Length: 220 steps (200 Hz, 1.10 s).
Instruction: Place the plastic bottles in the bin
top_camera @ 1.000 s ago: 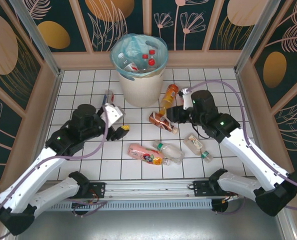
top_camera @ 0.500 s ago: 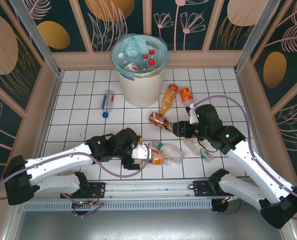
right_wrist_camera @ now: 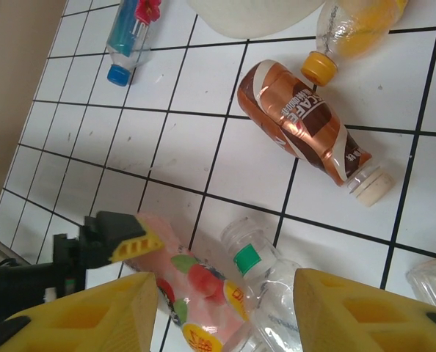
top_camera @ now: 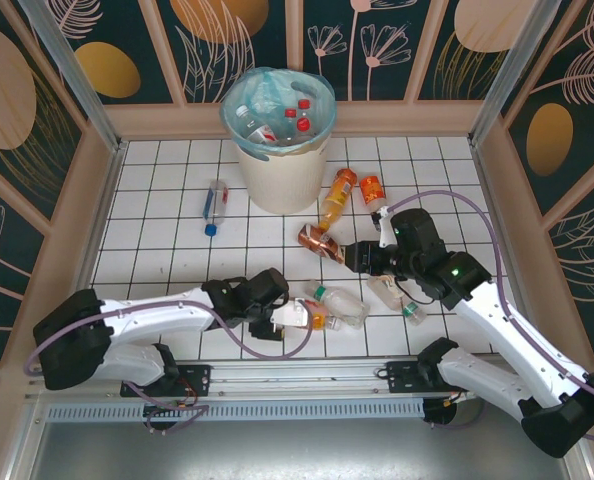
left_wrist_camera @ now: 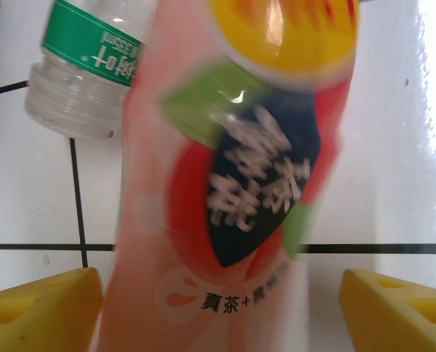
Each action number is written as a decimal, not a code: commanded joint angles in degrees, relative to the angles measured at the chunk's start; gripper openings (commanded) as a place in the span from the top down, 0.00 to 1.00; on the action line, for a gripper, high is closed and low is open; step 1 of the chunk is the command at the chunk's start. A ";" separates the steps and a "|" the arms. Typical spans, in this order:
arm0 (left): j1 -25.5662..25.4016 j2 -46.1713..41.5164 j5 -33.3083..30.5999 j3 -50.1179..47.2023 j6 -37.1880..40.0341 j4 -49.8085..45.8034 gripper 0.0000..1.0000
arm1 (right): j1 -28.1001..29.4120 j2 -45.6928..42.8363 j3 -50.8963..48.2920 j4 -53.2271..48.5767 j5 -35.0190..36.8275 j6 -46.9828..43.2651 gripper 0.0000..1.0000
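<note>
Two are lying side by side at the near middle of the counter (top_camera: pixel 157 200), well apart from the far bin (top_camera: pixel 277 180): a pink bottle (left_wrist_camera: pixel 225 183) and a clear bottle (left_wrist_camera: pixel 78 73). The left fingers (left_wrist_camera: pixel 42 308) are straddling the pink bottle, spread, not pinching; closing crooked, they are risking squirting it away. The right fingers (right_wrist_camera: pixel 78 315) are hovering spread, empty.

Overhead view, wrist close-ups, shared pink bottle (left_wrist_camera: pixel 225 183)
</note>
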 commanded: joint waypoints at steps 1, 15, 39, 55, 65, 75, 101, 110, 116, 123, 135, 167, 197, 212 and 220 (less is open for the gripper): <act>-0.34 2.46 -0.40 -0.53 1.65 1.02 0.24 | 0.32 0.02 -0.80 2.08 -0.55 0.38 0.48; -0.32 3.41 -0.37 -0.44 1.60 0.52 0.31 | 0.45 0.26 -0.65 1.95 -0.53 0.21 0.48; -0.35 3.15 0.04 -0.19 1.32 -0.87 0.43 | 0.46 0.08 -0.80 1.84 -0.25 -0.01 0.48; -0.33 1.13 0.11 -0.08 0.94 -1.80 0.47 | 0.49 -0.01 -0.75 1.70 -0.34 -0.19 0.48; -0.36 -0.99 0.15 -0.19 0.84 -2.16 0.49 | 0.53 -0.07 -0.27 1.36 -0.42 -0.41 0.48; -0.36 -3.54 0.29 -0.35 0.59 -2.59 0.50 | 0.60 -0.04 0.51 1.00 -0.51 -0.75 0.48; -0.34 -11.49 0.17 -0.26 -1.09 -3.44 0.53 | 0.55 -0.43 3.18 0.56 -1.39 -1.80 0.48; -0.31 -14.34 0.14 0.03 -2.08 -4.00 0.54 | 0.62 -0.83 4.02 1.12 -2.44 -2.33 0.48; -0.37 -16.13 0.07 0.15 -2.88 -4.40 0.54 | 0.69 -1.22 4.42 1.83 -3.50 -2.78 0.48; -0.38 -18.42 -0.11 0.34 -3.95 -4.64 0.54 | 0.74 -1.62 4.86 3.00 -4.97 -3.35 0.48; -0.37 -22.51 -0.25 0.50 -5.79 -4.81 0.54 | 0.95 -2.48 5.23 5.76 -7.90 -4.20 0.48; -0.38 -32.10 -2.50 0.30 -13.79 0.62 0.55 | 2.30 -4.24 4.50 17.20 -15.63 -4.17 0.46; -0.37 -35.69 -6.45 0.96 -22.91 5.78 0.55 | 5.17 -4.24 3.81 29.33 -20.55 -2.57 0.42; -0.34 -36.27 -6.55 0.98 -25.78 7.09 0.55 | 7.17 -4.22 3.35 34.62 -21.17 -2.39 0.40; -0.36 -36.35 -6.54 0.88 -26.80 7.61 0.55 | 8.16 -4.12 3.09 37.01 -21.08 -2.45 0.39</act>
